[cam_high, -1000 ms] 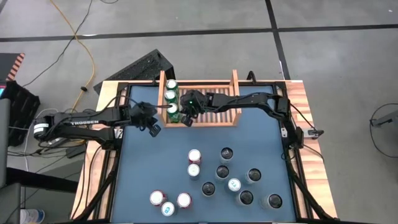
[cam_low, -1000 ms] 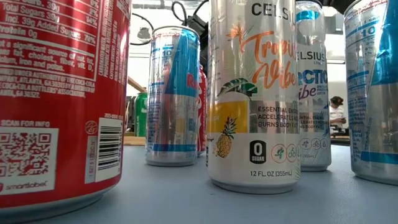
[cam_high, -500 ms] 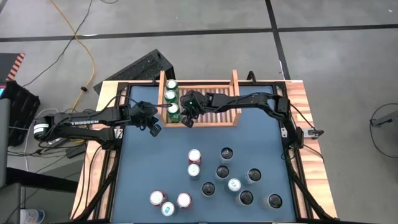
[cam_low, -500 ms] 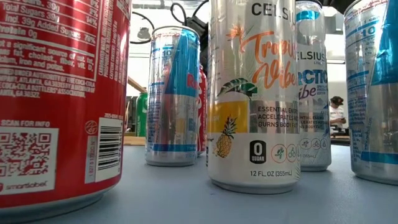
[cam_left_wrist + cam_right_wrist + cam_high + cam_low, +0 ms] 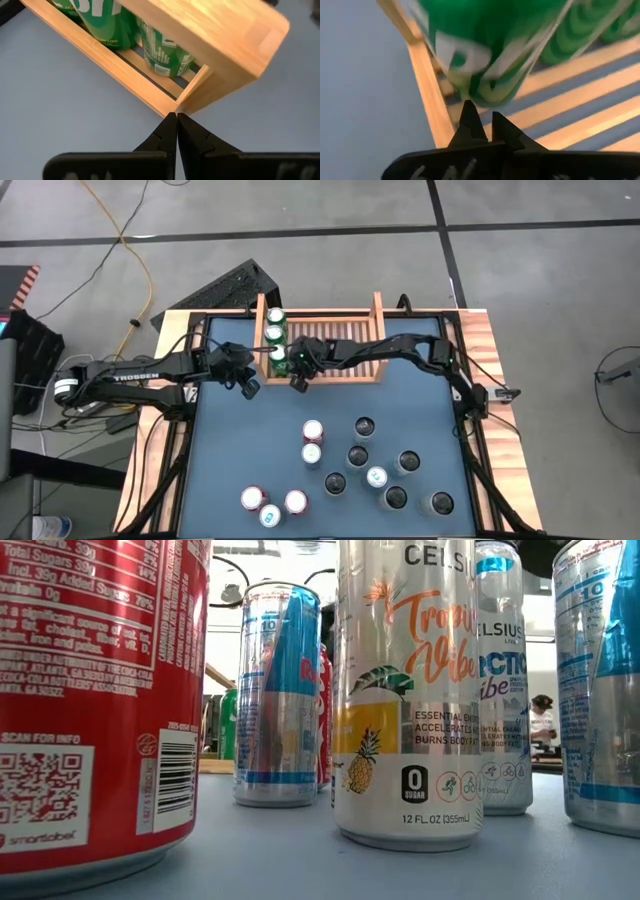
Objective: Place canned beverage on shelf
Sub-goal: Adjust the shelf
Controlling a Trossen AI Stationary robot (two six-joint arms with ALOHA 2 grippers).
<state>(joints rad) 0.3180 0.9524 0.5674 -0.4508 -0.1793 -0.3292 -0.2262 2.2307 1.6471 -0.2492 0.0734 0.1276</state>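
Fingers clenched empty on both sides: right gripper (image 5: 297, 383) at shelf (image 5: 378, 308) front left corner, left gripper (image 5: 249, 388) above mat just outside same corner. Right gripper lowered toward green cans (image 5: 276, 333) versus a second ago; nearest can now just ahead of tips. Three green cans upright along left wall. Loose cans (image 5: 313, 431) well apart, down table.

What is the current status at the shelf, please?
Left gripper shut at light-wood slatted shelf corner. Right gripper shut beside three green cans in shelf. Nothing held.
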